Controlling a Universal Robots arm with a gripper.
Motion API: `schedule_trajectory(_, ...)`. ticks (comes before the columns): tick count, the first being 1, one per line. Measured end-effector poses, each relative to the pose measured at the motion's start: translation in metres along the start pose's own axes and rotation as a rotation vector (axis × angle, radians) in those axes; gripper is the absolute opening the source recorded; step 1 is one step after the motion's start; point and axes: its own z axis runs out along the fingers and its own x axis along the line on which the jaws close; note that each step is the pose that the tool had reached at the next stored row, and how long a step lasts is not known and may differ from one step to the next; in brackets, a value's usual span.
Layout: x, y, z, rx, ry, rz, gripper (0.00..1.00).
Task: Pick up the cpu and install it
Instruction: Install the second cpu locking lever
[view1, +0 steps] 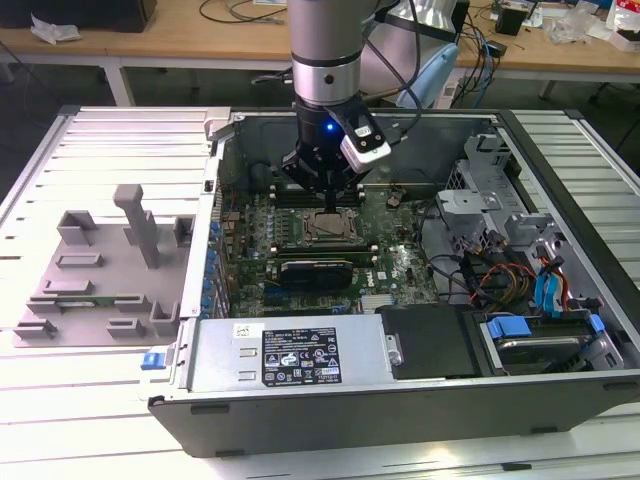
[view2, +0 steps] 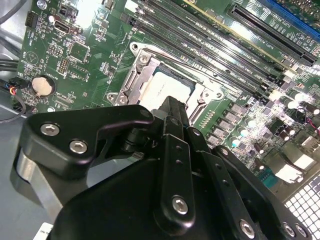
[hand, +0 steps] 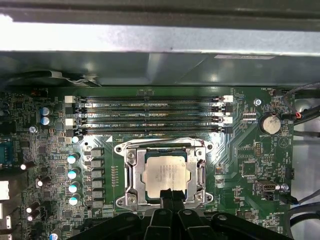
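my jaws hang together just above the cpu (hand: 165, 172), which sits flat in the socket frame (hand: 131, 172) on the motherboard (hand: 250, 165).

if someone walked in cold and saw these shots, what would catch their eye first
Probably the pincer reaching down into the open computer case, right above the middle of the green motherboard. Just below it the silvery cpu sits inside the metal socket frame, with the pincer's black tips at its edge in the first wrist view. Beside the socket run the long memory slots.
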Motion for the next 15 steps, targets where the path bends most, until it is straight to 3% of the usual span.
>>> schedule_trajectory(8,0.0,-0.0066,0.0003,0.0001,0.0,0.0,0.11)
schedule_trajectory(15,0.0001,-0.0194,0.0011,0.0,0.0,0.0,0.11)
